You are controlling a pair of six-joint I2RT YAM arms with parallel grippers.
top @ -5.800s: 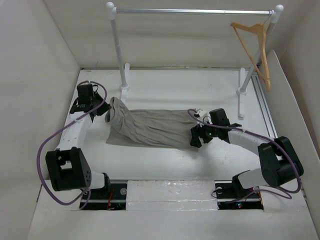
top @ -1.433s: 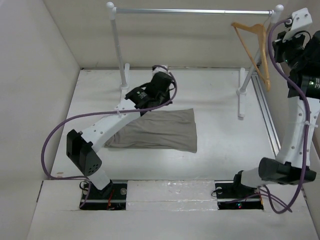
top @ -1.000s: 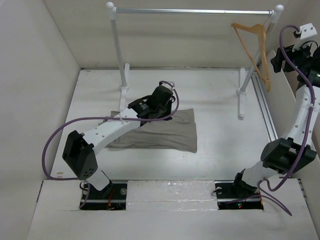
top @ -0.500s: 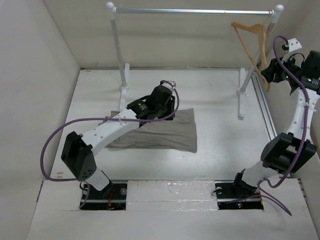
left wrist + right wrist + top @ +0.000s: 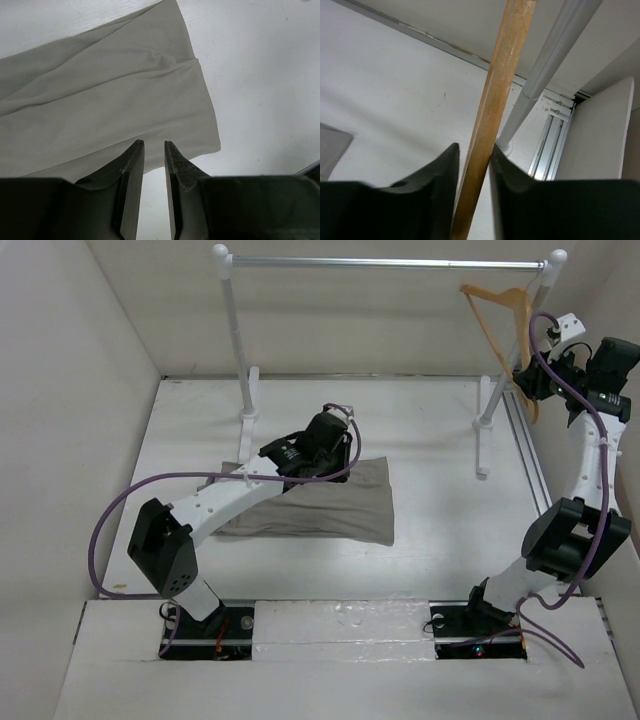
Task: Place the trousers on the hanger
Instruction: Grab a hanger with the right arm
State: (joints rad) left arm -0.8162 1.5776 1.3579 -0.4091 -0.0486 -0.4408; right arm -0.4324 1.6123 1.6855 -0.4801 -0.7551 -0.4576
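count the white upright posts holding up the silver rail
2. One white upright post stands at the silver metal rail's left end, the other at its right end, partly behind the tan wooden hanger.

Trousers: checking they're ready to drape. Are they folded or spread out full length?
Folded: the trousers lie as a compact rectangle on the table, and the left wrist view shows one layer's edge stepped over another.

A robot lab test cell: plain white walls (image 5: 90, 390) box in a white table (image 5: 430, 440) carrying two bolted arms (image 5: 230, 495) and a small rail (image 5: 390, 262).
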